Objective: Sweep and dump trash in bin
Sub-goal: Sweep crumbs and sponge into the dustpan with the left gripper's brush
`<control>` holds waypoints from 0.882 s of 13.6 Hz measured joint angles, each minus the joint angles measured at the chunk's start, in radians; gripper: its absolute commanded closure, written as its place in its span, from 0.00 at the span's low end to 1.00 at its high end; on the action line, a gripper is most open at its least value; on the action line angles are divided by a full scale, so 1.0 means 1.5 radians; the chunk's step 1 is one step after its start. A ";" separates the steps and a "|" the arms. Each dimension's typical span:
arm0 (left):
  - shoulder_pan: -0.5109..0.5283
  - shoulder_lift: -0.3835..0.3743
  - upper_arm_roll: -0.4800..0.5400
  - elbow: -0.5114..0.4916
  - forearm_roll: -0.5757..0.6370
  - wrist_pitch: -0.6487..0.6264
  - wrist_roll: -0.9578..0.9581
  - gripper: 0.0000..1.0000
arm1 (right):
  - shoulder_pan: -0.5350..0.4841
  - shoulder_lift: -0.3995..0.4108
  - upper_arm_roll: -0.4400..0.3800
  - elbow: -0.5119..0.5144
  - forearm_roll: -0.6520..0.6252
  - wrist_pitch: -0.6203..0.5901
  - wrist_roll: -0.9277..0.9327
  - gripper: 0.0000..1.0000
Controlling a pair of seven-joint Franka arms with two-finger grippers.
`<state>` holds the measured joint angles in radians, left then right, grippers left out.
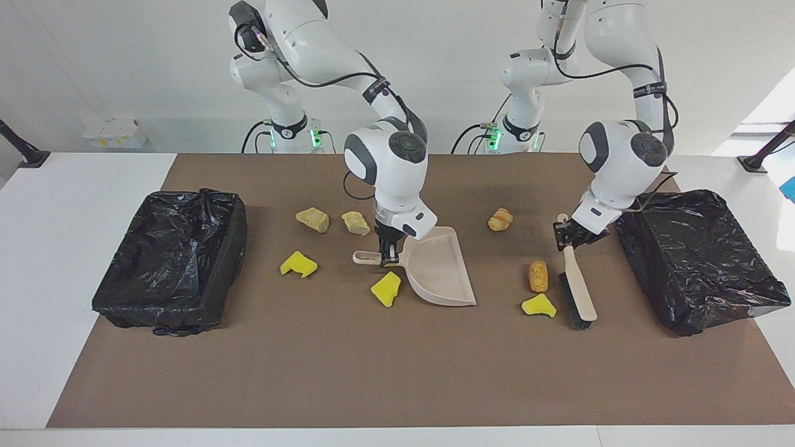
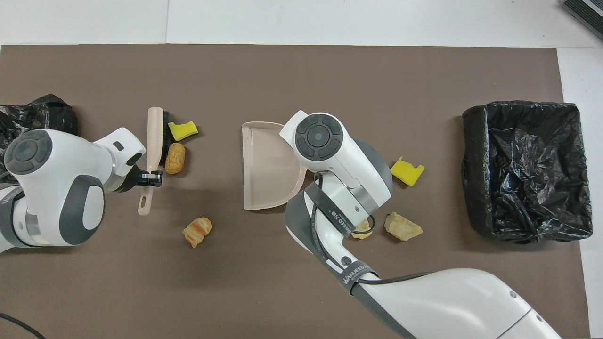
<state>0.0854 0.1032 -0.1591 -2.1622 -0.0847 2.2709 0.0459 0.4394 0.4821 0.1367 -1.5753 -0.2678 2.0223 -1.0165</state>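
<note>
My right gripper [image 1: 388, 253] is shut on the handle of the beige dustpan [image 1: 438, 267], which rests mid-mat with its mouth toward the left arm's end. My left gripper [image 1: 570, 239] is shut on the handle of the beige brush [image 1: 577, 285], whose bristles touch the mat beside a brown trash piece [image 1: 538, 275] and a yellow sponge chunk [image 1: 539, 305]. A bread-like piece [image 1: 500, 219] lies nearer the robots. Two beige lumps [image 1: 312, 219] [image 1: 355, 223] and two yellow chunks [image 1: 298, 264] [image 1: 386, 289] lie on the dustpan's handle side. In the overhead view the right wrist hides its gripper.
Two black-lined bins stand on the brown mat, one [image 1: 186, 195] at the right arm's end and one [image 1: 677, 195] at the left arm's end, close to the brush. White table shows around the mat.
</note>
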 measured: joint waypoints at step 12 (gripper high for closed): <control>-0.195 -0.003 -0.017 -0.007 -0.122 -0.025 -0.046 1.00 | 0.000 0.005 0.000 0.024 0.004 -0.065 0.000 1.00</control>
<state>-0.2078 0.0980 -0.1838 -2.1730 -0.2672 2.2334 -0.0232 0.4397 0.4894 0.1367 -1.5393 -0.2617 1.9256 -1.0171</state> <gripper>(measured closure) 0.740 0.687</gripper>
